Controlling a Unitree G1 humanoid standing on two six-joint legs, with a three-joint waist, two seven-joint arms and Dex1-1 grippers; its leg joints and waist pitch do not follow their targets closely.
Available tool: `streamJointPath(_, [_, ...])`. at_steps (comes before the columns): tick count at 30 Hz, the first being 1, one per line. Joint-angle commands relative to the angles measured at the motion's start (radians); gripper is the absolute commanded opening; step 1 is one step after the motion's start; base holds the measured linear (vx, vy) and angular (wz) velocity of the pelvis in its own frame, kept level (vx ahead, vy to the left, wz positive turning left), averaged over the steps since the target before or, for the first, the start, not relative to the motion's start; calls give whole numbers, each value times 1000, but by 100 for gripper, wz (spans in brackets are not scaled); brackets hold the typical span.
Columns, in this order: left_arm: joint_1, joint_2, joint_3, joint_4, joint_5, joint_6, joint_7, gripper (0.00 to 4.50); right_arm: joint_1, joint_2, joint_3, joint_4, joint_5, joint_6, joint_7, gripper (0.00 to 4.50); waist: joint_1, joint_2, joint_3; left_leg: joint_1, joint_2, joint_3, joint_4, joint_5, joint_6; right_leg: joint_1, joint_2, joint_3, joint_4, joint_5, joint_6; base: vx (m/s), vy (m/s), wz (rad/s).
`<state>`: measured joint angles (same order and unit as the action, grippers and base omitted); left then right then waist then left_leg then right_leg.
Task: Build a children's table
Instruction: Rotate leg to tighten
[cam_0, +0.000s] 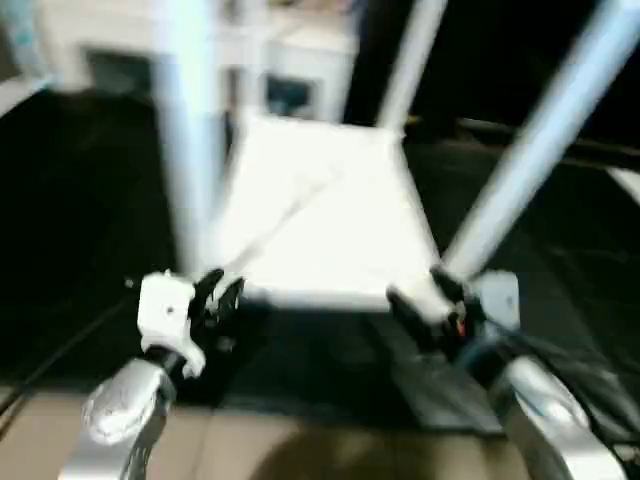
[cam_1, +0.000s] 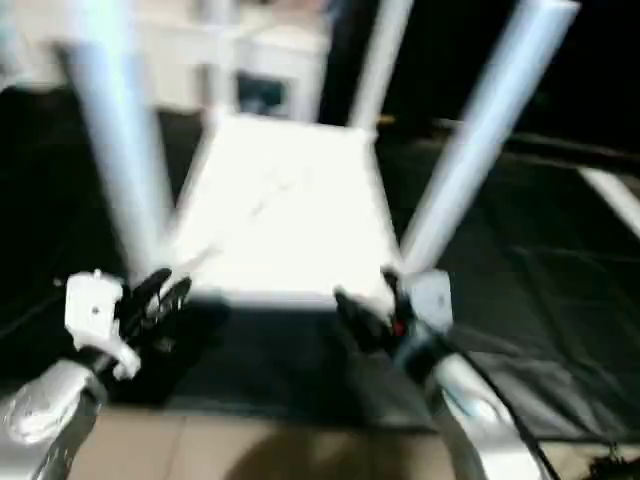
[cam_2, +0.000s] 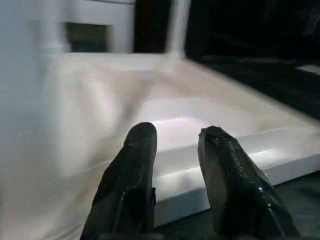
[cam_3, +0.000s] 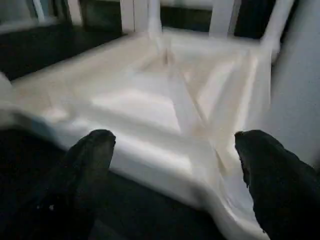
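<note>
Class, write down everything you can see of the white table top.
The table top is white plastic and rectangular, lying upside down on a dark mat, ribbed underside up with diagonal ribs inside a raised rim. White legs rise from its corners. The left gripper and right gripper are open at its near edge.

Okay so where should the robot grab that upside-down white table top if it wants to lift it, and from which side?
Grip the table top by its near raised rim, coming from the robot's own side. The top lies underside up, so this edge wall stands like a thin lip that open fingers can straddle. Both the left gripper and the right gripper are already level with it, between the near legs.
</note>
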<state>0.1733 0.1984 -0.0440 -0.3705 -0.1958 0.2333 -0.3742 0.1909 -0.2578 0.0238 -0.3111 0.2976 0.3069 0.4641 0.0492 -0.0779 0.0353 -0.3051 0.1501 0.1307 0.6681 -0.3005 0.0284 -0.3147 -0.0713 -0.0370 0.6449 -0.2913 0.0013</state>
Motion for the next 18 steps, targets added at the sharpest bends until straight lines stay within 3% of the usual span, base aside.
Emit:
streamJointPath(1, [15, 41, 9, -14, -9, -12, -33, 161, -10, 3, 16, -27, 20, 13, 32, 418, 26, -8, -49, -95, 24, -25, -79, 291, -6, 83, -88, 69, -42, 554, -186, 71, -45, -8])
streamJointPath(2, [16, 44, 9, -13, -11, -13, -37, 161, -10, 2, 17, -27, 19, 13, 33, 418, 19, 4, -48, -80, 24, -22, -104, 376, -15, 63, -54, 39, -28, 674, -166, 0, 0, 0])
streamJointPath(3, [21, 53, 9, -15, -27, -13, -53, 161, -10, 2, 17, -28, 28, 22, 35, 418, 4, 28, -44, -76, 30, -32, -107, 455, 12, 46, -25, 19, -16, 767, -112, 0, 0, 0])
streamJointPath(4, [23, 54, 13, -18, -38, -5, -59, 161, -11, 2, 16, -28, 31, 25, 34, 418, 11, 35, -52, -59, 35, -34, -94, 469, 3, 36, -22, 20, -16, 768, -99, 0, 0, 0])
streamJointPath(5, [24, 54, 16, -19, -46, 0, -63, 161, -11, 2, 16, -28, 33, 27, 34, 418, 17, 40, -61, -38, 52, -39, -88, 430, -10, 26, -31, 30, -22, 709, -96, 57, 22, 7])
streamJointPath(6, [24, 56, 26, -21, -71, 17, -77, 161, -10, 0, 14, -31, 38, 37, 37, 418, 15, 34, -61, -52, 47, -42, -96, 429, -35, 41, -23, 31, -21, 703, -96, 57, 22, 7])
streamJointPath(7, [23, 57, 28, -21, -73, 19, -79, 181, -10, -1, 14, -31, 40, 39, 38, 418, 14, 36, -51, -49, 51, -42, -106, 363, -64, 29, -25, 30, -35, 632, -98, 0, 0, 0])
streamJointPath(8, [21, 58, 29, -21, -76, 21, -81, 192, -10, -2, 13, -31, 40, 40, 39, 418, 13, 35, -45, -50, 54, -42, -114, 300, -78, 29, -30, 29, -42, 567, -103, 0, 0, 0])
streamJointPath(9, [17, 60, 32, -21, -85, 25, -93, 197, -11, -5, 11, -31, 44, 40, 39, 418, 9, 39, -34, -46, 65, -41, -135, 72, -108, 26, -45, 31, -66, 329, -125, 0, 0, 0])
streamJointPath(10, [13, 63, 33, -21, -89, 29, -101, 197, -12, -6, 8, -30, 52, 42, 40, 418, 9, 40, -32, -45, 67, -41, -139, 10, -110, 24, -50, 33, -70, 256, -133, -62, 12, -2])
streamJointPath(13, [-12, 99, 14, -16, -84, 32, -130, 226, -24, -22, -5, -13, 46, -13, 64, 450, 8, 42, -19, -43, 75, -32, -155, -148, -105, 12, -58, 43, -92, 2, -145, -78, -1, -1])
streamJointPath(15, [-28, 122, -3, -11, -78, 37, -152, 239, -31, -33, -13, -11, 51, -21, 85, 450, 10, 39, -12, -40, 76, -20, -160, -219, -115, 2, -62, 48, -107, -172, -130, -74, -9, -2])
streamJointPath(16, [-32, 127, -8, -11, -79, 40, -161, 243, -32, -37, -14, -11, 56, -15, 89, 450, 11, 37, -10, -38, 76, -18, -164, -237, -122, -1, -64, 50, -115, -256, -119, -73, -11, -2])
streamJointPath(18, [-60, 165, -47, -7, -78, 62, -221, 273, -36, -64, -23, -15, 79, 25, 117, 450, 16, 32, -10, -31, 76, -14, -164, -239, -122, -10, -67, 53, -124, -334, -99, -61, -12, 1])
